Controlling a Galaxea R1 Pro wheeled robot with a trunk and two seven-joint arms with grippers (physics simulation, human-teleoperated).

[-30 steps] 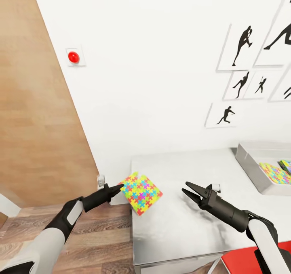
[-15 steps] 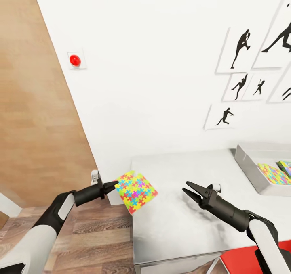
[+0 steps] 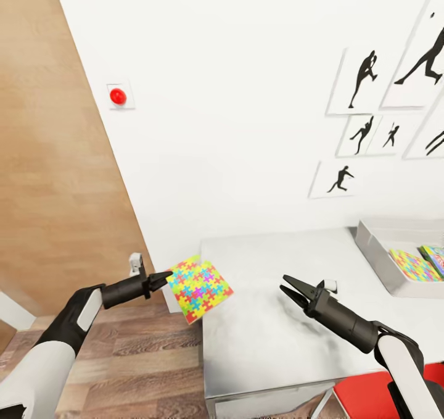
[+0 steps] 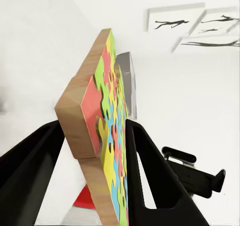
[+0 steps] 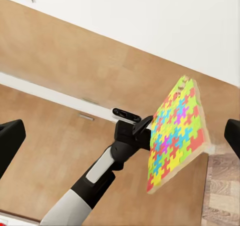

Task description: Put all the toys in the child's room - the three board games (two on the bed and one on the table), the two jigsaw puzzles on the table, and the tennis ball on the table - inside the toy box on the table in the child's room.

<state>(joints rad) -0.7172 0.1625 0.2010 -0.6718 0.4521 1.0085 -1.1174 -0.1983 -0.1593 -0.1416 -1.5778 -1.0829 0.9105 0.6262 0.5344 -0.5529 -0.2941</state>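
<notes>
Off the bench's (image 3: 277,339) end, the left claw (image 3: 165,278) was clamped on a jigsaw puzzle (image 3: 198,280) held tilted in the air, the right claw (image 3: 288,287) gaped empty, and the toy box (image 3: 373,249) apparently held only another puzzle (image 3: 414,265) and a game (image 3: 435,255).

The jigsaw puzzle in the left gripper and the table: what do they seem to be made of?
The jigsaw puzzle looks like a thick wood or fibreboard slab: tan grained edge, matte printed face of coloured pieces. The left gripper clamps it. The table top looks like smooth pale laminate or metal with a soft sheen; which one is unclear.
</notes>
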